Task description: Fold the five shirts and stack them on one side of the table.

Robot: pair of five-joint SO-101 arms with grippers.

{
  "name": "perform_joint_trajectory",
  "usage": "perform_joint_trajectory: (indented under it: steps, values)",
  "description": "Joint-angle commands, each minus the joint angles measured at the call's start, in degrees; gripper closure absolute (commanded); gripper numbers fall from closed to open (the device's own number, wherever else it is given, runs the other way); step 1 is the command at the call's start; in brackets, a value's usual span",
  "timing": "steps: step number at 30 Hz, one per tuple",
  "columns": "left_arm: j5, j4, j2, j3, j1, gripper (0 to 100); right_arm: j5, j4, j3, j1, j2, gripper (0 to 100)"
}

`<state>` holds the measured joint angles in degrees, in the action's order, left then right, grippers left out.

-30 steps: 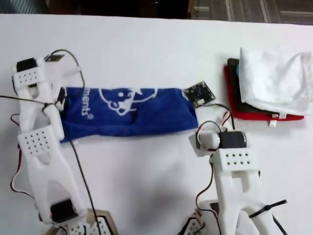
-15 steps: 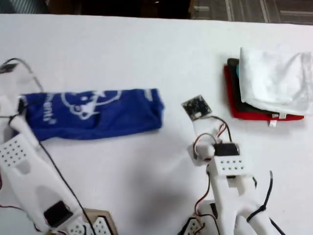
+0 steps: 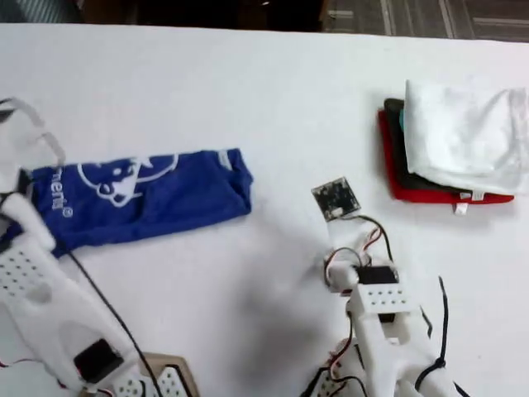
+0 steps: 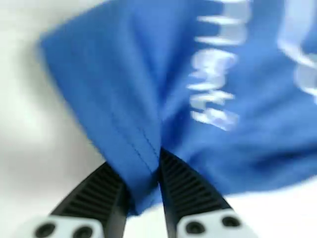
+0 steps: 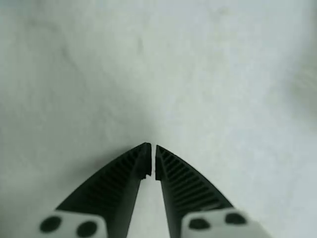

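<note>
A blue shirt (image 3: 140,194) with white print lies folded into a long strip at the table's left. My left gripper (image 4: 153,166) is shut on the strip's left end, the blue shirt (image 4: 213,89) bunching between its black fingers. In the high view the left arm (image 3: 33,281) stands at the left edge over that end. At the right edge lies a stack of folded shirts: white (image 3: 467,132) on top, a dark one under it, red (image 3: 430,192) at the bottom. My right gripper (image 5: 152,154) is shut on nothing over bare table; its arm (image 3: 380,306) is at the lower middle.
The white table (image 3: 248,91) has free room across the back and the middle. A small dark circuit board (image 3: 336,198) with wires sits ahead of the right arm. The arm bases stand along the front edge.
The left arm has dragged the blue shirt leftward by its end, to the table's left side. The right arm has drawn back toward the front edge, away from the shirt.
</note>
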<state>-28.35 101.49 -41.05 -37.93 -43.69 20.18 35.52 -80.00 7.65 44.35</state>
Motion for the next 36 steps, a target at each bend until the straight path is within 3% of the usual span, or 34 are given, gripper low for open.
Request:
perform_joint_trajectory:
  steps: [1, 8, 13, 20, 27, 36]
  values:
    - [3.87, 0.88, 18.46, 12.88, 10.29, 97, -0.35, -0.92, 0.26, -0.48, 1.71, 97.6]
    - [14.59, 0.53, 31.3, 19.82, 34.64, 97, -0.35, -0.92, 0.18, -0.48, 1.71, 97.6]
    - [17.32, -5.54, 29.27, 19.38, 44.31, 97, -0.35, -0.92, 0.18, -0.48, 1.63, 97.6]
    - [21.45, -10.81, 22.07, 16.66, 49.05, 97, -0.35, -0.92, 0.18, -0.48, 1.63, 97.6]
    - [25.67, -6.77, 15.03, 5.23, 52.4, 97, -0.35, -0.92, 0.18, -0.48, 1.63, 97.6]
    - [25.76, -4.84, 6.42, -4.26, 54.42, 97, -0.35, -0.92, 0.18, -0.48, 1.63, 97.6]
